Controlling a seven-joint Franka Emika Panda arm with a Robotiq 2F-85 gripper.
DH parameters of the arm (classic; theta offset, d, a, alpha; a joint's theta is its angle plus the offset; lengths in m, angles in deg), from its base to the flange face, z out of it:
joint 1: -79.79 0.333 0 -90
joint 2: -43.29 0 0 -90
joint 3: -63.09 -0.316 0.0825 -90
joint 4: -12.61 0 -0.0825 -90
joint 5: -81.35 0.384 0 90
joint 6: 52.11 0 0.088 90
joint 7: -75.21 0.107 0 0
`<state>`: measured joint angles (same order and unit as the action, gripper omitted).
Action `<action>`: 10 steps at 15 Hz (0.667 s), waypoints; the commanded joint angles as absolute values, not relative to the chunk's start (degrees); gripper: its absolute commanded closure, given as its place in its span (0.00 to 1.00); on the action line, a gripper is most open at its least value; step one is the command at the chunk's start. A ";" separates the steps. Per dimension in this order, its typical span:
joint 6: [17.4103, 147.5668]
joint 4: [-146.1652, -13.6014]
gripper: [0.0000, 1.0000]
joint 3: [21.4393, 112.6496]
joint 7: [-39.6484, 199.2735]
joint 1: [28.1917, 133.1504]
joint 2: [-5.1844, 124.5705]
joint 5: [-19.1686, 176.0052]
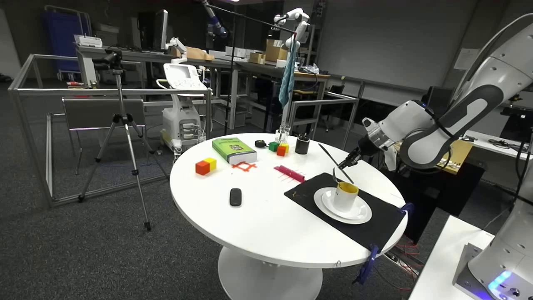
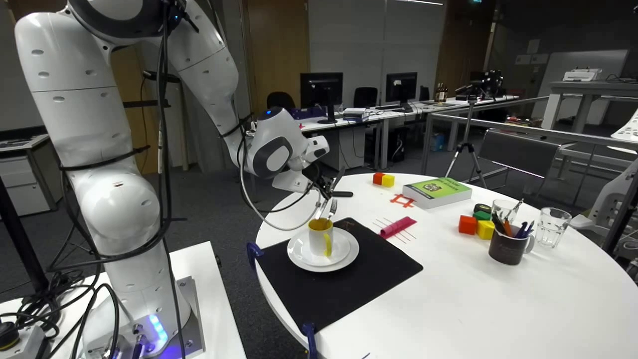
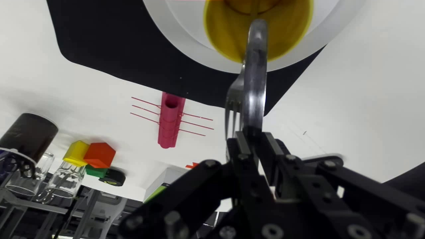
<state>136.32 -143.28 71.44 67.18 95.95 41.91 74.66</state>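
Note:
In the wrist view my gripper (image 3: 255, 136) is shut on a silver knife (image 3: 255, 76), its rounded end pointing at the cup. In an exterior view the gripper (image 2: 327, 192) holds the knife (image 2: 321, 207) tilted, its lower end close to the cup's rim; whether it is inside I cannot tell. The white cup (image 2: 320, 239), yellow within, stands on stacked white plates (image 1: 366, 213). A fork (image 2: 333, 207) leans in the cup with tines up, and in the wrist view the fork (image 3: 234, 94) is just beside the knife, partly covered by it.
A black mat (image 2: 379, 271) lies under the plates, held by blue clamps (image 1: 368, 264). Nearby are a magenta holder (image 3: 169, 122) with thin red rods, a green book (image 1: 234, 150), coloured blocks (image 1: 202, 168), a black oblong device (image 1: 235, 197), a dark pen mug (image 2: 507, 247) and glasses (image 2: 553, 227).

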 commanded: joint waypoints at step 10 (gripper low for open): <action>137.74 -146.59 0.96 81.66 70.81 105.70 39.28 63.43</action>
<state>136.41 -146.59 77.98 69.11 103.61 39.85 66.47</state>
